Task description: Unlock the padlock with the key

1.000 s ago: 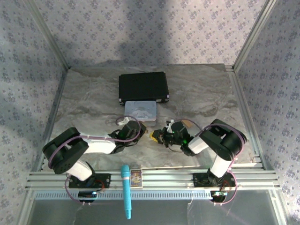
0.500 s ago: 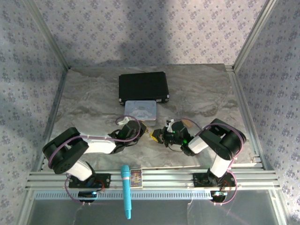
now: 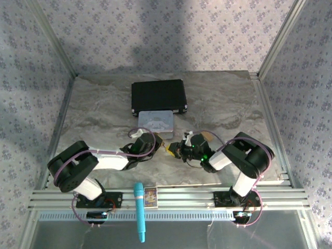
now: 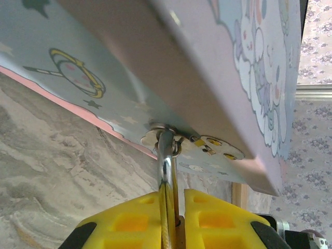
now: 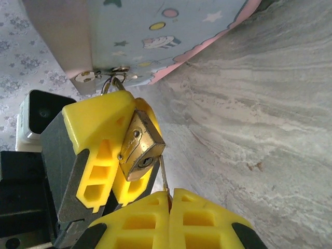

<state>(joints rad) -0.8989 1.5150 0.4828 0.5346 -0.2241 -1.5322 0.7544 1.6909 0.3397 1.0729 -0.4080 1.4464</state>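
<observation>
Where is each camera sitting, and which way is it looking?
Top external: above, behind the arms, looking down at the table; both arms show, left gripper close to right gripper by the tin.
Left wrist: on the left arm, looking along its yellow fingers pinching the padlock's body.
Right wrist: on the right arm, looking past its fingers and the key at the padlock.
Both wrist views share tin and padlock.

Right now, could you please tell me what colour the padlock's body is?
The padlock body is brass-gold, clearest in the right wrist view.
</observation>
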